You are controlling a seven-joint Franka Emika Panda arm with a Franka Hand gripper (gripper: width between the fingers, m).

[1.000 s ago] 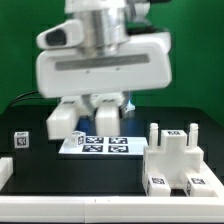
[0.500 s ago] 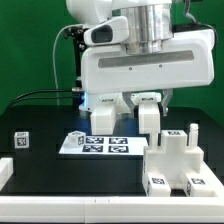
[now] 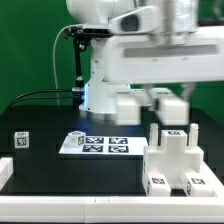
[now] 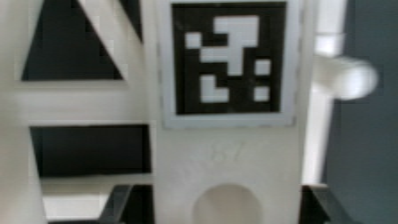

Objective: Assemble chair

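Note:
My gripper [image 4: 228,202] is shut on a white chair piece [image 4: 222,150] that carries a black-and-white tag [image 4: 226,65]. The piece fills the gap between the two dark fingers [image 4: 134,205]. In the exterior view the gripper [image 3: 150,105] hangs above the table, just over the partly built white chair block [image 3: 175,160] at the exterior view's right. That block has upright posts and tags on its front. The held piece shows below the hand there. Behind the held piece, the wrist view shows more white bars.
The marker board [image 3: 100,145] lies flat in the middle of the black table. A small white tagged piece [image 3: 21,140] stands at the exterior view's left. The table's white raised border [image 3: 60,190] runs along the front. The robot's base [image 3: 100,95] stands behind.
The arm has swung from the exterior view's left to its right, carrying the held piece from above the marker board to above the chair block. The grip is unchanged.

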